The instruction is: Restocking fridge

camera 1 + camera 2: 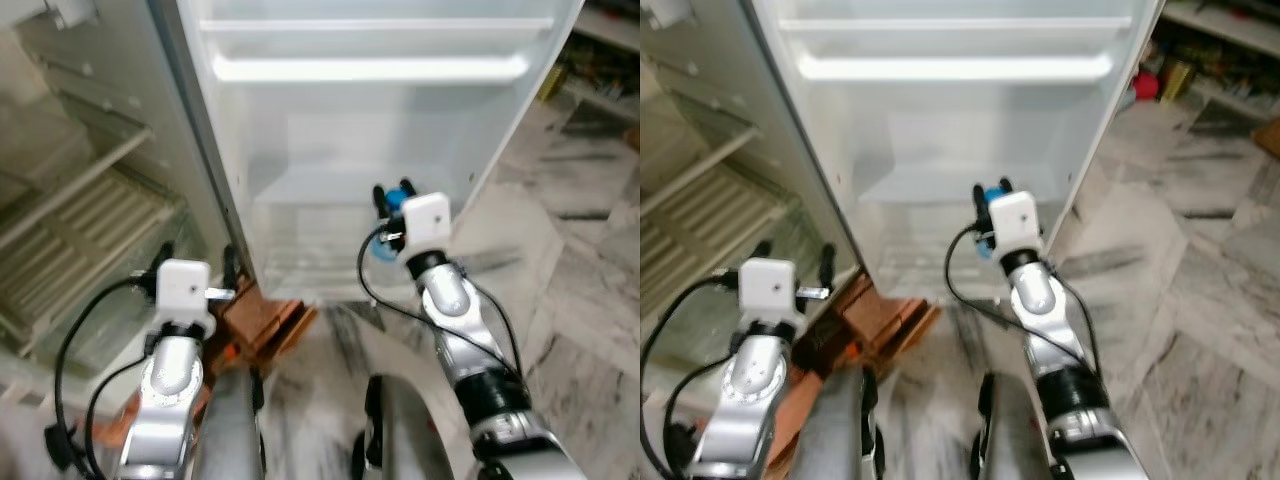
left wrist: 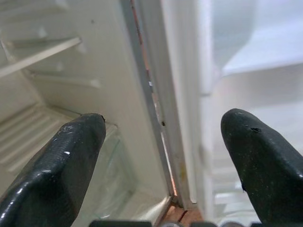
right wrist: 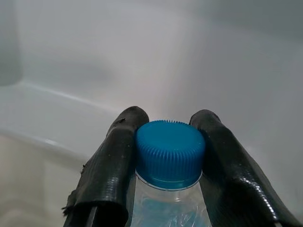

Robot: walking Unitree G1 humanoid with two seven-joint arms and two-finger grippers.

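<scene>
The open fridge (image 1: pixel 370 130) stands before me, its white inside bare and lit. My right gripper (image 1: pixel 390 196) reaches into the lower compartment, shut on a clear plastic bottle with a blue cap (image 3: pixel 169 152); both black fingers (image 3: pixel 110 165) press the sides of the cap. The bottle's blue label (image 1: pixel 384 250) peeks out beside the white wrist. My left gripper (image 2: pixel 163 146) is open, its fingers (image 1: pixel 230 264) held low beside the hinge edge between the fridge body and its door (image 1: pixel 80 200).
The fridge body on the left carries ribbed white shelves (image 1: pixel 70 240). A brown wooden block (image 1: pixel 262 318) lies on the marble floor (image 1: pixel 570 260) under the door's corner. Cluttered shelving (image 1: pixel 1200 60) stands at the far right.
</scene>
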